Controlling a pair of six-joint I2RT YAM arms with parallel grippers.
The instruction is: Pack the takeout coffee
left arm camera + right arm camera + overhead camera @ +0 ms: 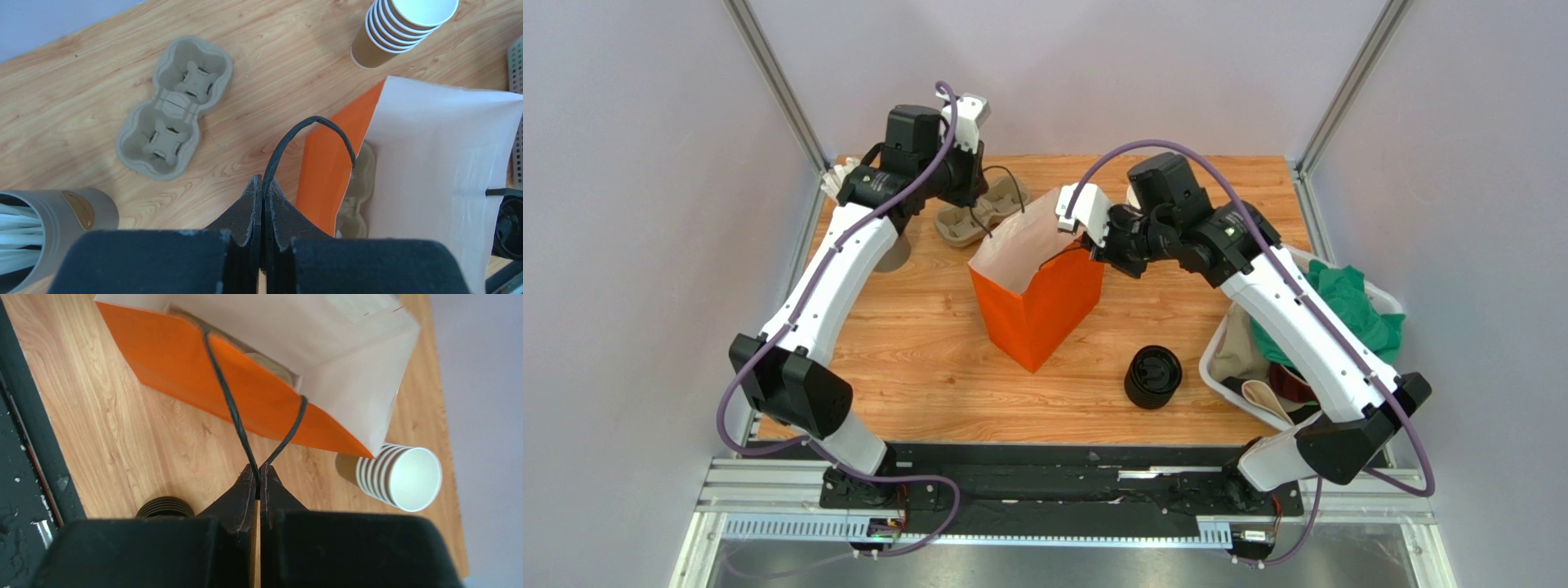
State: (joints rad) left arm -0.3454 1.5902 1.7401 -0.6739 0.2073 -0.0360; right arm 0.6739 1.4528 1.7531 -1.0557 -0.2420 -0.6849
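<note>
The left jaws are clenched flat on a thin black cord handle (313, 120) of an orange paper bag (1038, 306), matte white inside. The right jaws pinch the opposite cord handle (224, 392). The bag stands open at the middle of the wood-grained desk (903, 355). A moulded tan pulp carrier (361, 184) shows inside it. A two-cup pulp tray (175, 107) lies at 11 o'clock from the bag, and a ribbed pile of black lids (1152, 376) at 4 o'clock. The takeout coffee cannot be made out in any view.
</note>
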